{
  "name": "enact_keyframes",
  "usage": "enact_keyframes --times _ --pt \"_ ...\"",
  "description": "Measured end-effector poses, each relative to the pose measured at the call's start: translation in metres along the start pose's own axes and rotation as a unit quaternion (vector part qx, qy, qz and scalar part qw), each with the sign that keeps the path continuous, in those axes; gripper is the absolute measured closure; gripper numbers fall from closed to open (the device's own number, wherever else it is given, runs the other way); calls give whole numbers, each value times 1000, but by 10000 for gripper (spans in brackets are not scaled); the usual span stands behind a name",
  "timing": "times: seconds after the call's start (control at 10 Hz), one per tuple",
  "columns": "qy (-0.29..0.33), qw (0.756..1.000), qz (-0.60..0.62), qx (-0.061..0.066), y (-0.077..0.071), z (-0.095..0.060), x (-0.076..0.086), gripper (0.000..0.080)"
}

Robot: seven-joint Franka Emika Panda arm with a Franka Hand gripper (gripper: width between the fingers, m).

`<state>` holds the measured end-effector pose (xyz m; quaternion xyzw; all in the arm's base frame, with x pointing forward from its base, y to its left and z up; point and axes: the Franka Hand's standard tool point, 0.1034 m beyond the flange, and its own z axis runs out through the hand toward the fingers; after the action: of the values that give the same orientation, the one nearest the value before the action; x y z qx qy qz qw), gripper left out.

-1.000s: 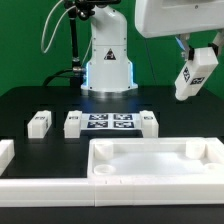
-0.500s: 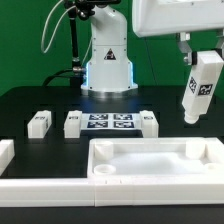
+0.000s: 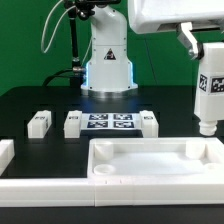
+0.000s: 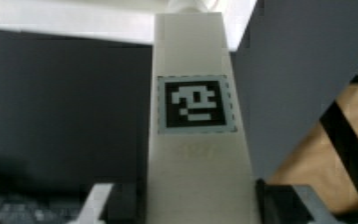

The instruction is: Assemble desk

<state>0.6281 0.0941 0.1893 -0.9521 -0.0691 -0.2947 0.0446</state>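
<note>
At the exterior view's right edge, the gripper [image 4: 185,200] is closed about halfway on one white leg [image 3: 209,95] and holds it upright. The lower end of this leg is in the air above the right end of the tabletop [image 3: 150,170]. Bare table separates it from the loose legs [image 3: 148,122] beside the marker board [image 3: 110,122].

My black table [image 3: 30,100] bears the rimmed tabletop [image 3: 150,146] at its near side. Farther back lies the marker board [image 3: 110,122], with the right leg [image 3: 149,122] and middle leg [image 3: 73,123] just beside its ends. The left leg [image 3: 38,123] lies apart, toward the exterior view's left. What seems a low white bar [image 3: 5,153] lies near-left.
</note>
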Motion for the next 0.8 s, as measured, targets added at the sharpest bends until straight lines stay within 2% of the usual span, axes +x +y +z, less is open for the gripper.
enact_keyframes --times 0.2,0.3,0.5,0.8 --pt "-9 1000 -4 0 1 4 -7 511" --pt "-4 1000 -10 0 3 13 -13 511" --pt "-4 1000 -10 2 1 23 -11 511" --pt "-14 1000 -12 10 -12 41 -24 511"
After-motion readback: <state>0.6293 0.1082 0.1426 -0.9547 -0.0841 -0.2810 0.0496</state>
